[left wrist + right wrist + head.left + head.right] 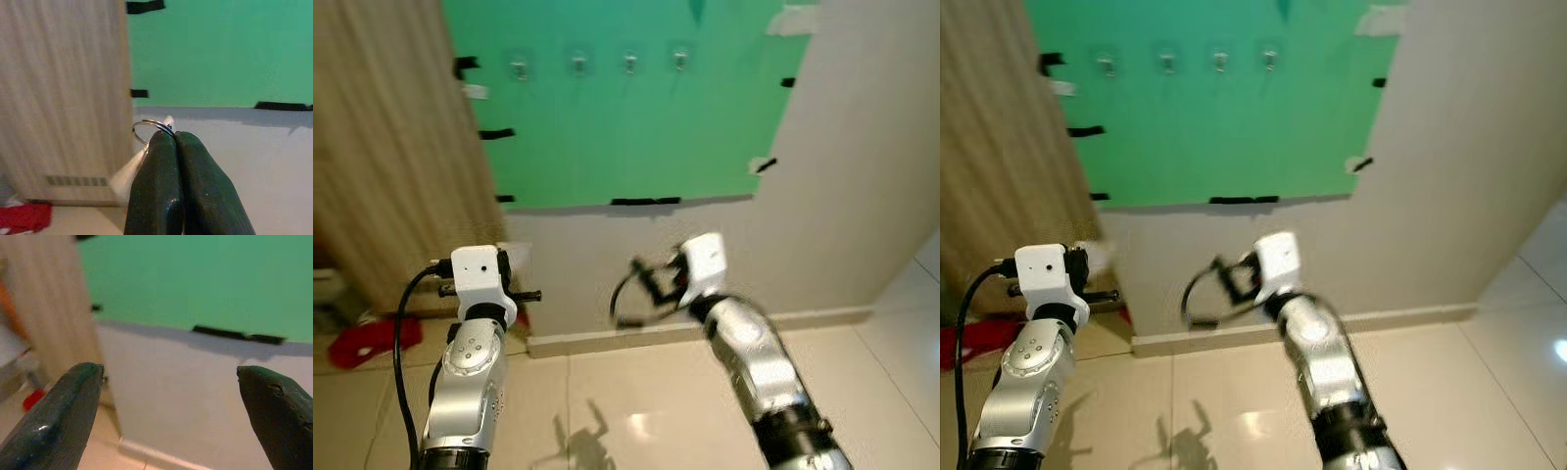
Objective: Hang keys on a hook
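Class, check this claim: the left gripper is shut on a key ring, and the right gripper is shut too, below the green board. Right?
Not quite. The right gripper is open: the right wrist view shows its fingers wide apart. The left gripper is indeed shut on the key ring, below the green board.

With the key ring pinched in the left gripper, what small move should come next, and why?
Probably raise the left gripper toward the hooks: its fingers are shut on the key ring, and the hooks sit well above it on the green board. The right gripper is open.
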### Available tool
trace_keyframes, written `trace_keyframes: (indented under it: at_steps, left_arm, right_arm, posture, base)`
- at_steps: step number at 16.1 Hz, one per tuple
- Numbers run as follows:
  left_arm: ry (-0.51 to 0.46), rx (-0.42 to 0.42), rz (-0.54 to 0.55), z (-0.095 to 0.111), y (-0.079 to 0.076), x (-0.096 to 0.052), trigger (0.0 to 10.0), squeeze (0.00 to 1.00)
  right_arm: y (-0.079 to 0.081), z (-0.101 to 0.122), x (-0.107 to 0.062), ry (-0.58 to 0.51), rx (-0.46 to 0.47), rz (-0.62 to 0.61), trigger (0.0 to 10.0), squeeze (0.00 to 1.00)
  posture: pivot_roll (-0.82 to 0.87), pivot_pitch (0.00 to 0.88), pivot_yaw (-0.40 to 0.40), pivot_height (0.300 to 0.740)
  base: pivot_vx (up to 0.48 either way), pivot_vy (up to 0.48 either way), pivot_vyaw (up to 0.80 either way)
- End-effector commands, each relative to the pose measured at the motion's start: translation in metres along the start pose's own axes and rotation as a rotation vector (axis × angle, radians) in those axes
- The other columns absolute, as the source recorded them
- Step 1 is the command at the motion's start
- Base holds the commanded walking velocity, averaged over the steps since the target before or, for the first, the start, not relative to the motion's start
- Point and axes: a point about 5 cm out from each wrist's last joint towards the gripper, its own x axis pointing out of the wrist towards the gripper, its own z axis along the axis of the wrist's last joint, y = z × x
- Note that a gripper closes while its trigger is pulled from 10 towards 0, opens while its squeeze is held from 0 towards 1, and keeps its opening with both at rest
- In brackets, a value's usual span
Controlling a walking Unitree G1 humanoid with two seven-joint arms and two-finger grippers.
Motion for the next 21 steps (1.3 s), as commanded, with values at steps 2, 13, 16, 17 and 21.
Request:
trace_keyframes:
  at_steps: [2,13,16,17,21]
  left_arm:
    - [-0.040,0.018,0.032,0.014,0.006,-0.003,10.0,0.00]
    - [-0.117,0.037,0.014,0.032,-0.001,-0.002,10.0,0.00]
    - [-0.119,0.083,-0.003,0.034,-0.004,-0.002,10.0,0.00]
    - [-0.120,0.092,-0.010,0.035,-0.005,-0.002,10.0,0.00]
    - [-0.109,0.109,-0.041,0.032,-0.004,-0.001,10.0,0.00]
  right_arm:
    - [-0.018,-0.004,-0.005,-0.003,0.075,-0.134,10.0,0.00]
    - [-0.020,0.011,0.000,-0.092,-0.006,-0.176,10.0,0.00]
    - [-0.016,0.008,0.003,-0.074,-0.003,-0.138,10.0,0.00]
    - [-0.016,0.007,0.003,-0.072,-0.012,-0.141,10.0,0.00]
    - [-0.016,0.005,0.002,-0.068,-0.046,-0.137,10.0,0.00]
  posture:
    - [-0.06,0.000,0.009,0.740]
    - [-0.04,0.000,-0.008,0.740]
    - [-0.04,0.000,-0.008,0.740]
    - [-0.04,0.000,-0.008,0.740]
    - [-0.04,0.000,-0.006,0.740]
  base:
    - [0.000,0.000,0.00]
    - [0.340,0.000,0.29]
    - [0.480,0.000,0.45]
    - [0.480,0.000,0.45]
    - [0.465,0.000,-0.15]
